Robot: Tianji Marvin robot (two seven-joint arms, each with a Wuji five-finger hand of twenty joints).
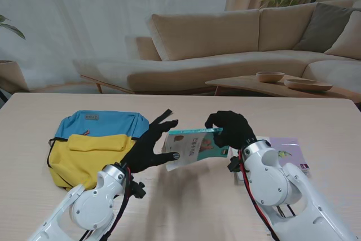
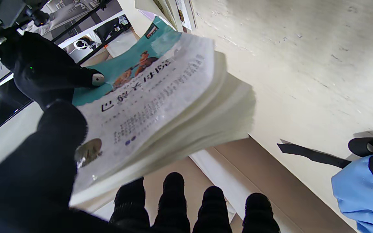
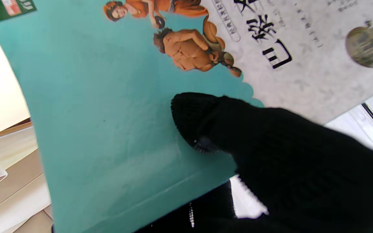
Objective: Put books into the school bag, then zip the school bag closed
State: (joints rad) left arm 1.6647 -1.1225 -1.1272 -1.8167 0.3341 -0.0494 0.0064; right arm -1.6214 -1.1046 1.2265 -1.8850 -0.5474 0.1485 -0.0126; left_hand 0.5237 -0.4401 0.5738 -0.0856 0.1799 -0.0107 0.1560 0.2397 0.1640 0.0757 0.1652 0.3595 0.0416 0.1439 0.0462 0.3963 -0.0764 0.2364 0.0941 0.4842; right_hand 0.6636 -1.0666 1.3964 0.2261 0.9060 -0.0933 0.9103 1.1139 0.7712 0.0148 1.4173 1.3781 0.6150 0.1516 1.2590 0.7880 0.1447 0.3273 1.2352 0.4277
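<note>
Stand view: a floppy paperback book (image 1: 194, 146) hangs above the surface between both hands, right hand (image 1: 230, 128) pinching its edge, left hand (image 1: 149, 148) open at the fanning corner. Support near the spine; bag (image 1: 96, 146) lies left.

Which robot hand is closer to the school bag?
Left. The left robot hand is just right of the bag, open at one end of the book. The right robot hand grips the far end.

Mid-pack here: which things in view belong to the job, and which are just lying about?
Job: teal book, held by right hand; school bag; purple book on table.
Lying about: sofa; coffee table; two bowls.
</note>
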